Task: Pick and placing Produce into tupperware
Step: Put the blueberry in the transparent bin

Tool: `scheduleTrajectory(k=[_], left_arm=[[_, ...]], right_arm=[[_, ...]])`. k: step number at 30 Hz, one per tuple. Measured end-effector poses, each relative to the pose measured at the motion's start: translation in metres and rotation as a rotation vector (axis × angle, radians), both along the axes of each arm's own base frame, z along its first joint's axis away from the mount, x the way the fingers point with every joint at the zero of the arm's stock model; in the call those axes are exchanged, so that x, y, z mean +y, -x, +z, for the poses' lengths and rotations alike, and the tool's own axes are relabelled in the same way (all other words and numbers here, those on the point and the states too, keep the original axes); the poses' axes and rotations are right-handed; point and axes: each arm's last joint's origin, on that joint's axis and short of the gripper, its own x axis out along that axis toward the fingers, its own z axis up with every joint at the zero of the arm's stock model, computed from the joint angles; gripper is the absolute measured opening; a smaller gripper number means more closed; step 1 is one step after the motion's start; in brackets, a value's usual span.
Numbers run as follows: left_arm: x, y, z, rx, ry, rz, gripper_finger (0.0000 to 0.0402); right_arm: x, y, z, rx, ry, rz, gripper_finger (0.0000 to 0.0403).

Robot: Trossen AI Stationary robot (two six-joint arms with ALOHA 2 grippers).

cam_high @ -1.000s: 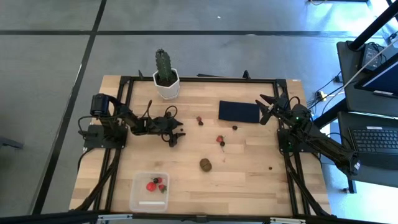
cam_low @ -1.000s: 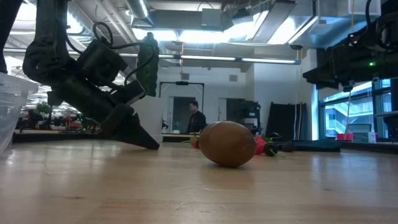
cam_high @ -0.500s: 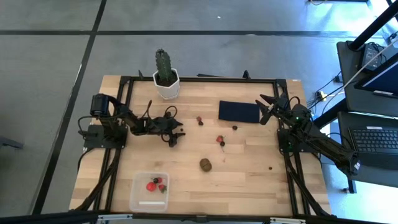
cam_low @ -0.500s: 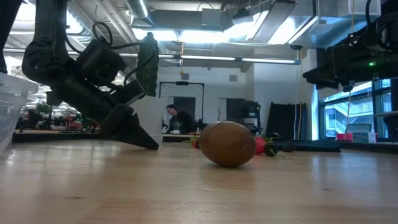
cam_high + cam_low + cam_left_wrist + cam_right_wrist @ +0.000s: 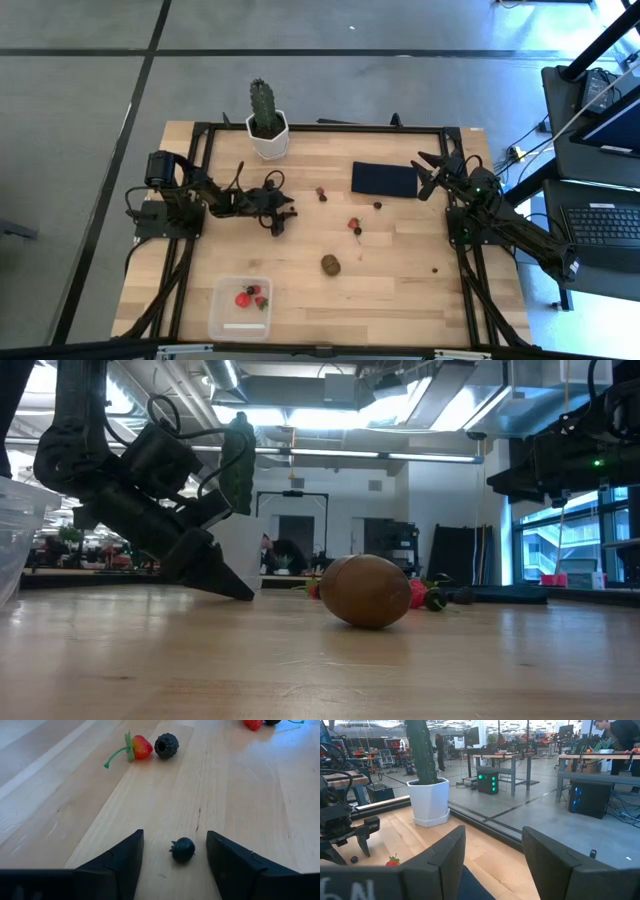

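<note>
left gripper (image 5: 175,865) low on table, jaws apart, not clamped | small dark round berry (image 5: 183,849) sat between its fingers, touching neither | risk: off-centre close nudges it, rolls clear | clear square plastic tupperware (image 5: 240,307) toward the near table edge | right gripper (image 5: 428,172) open, idle

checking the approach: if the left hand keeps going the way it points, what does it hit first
The small dark berry lying between the left hand's open fingers. Farther along that line lie a strawberry and a blackberry, though depth is hard to judge.
</note>
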Motion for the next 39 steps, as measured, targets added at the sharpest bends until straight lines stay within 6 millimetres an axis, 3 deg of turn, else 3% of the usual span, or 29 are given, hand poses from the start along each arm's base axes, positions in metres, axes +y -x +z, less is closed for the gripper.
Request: scheduleTrajectory(k=[25,34,39], left_arm=[[0.001,0.001,-0.001,0.009,-0.031,0.039,0.0049],[0.001,0.001,0.001,-0.01,-0.031,0.036,0.005],[-0.001,0.002,0.011,-0.048,0.004,-0.016,0.0038]], right_arm=[[0.0,0.0,0.0,0.0,0.0,0.0,0.0198],[0.0,0.0,0.0,0.0,0.0,0.0,0.0198],[0.0,0.0,0.0,0.0,-0.001,0.0,0.0198]])
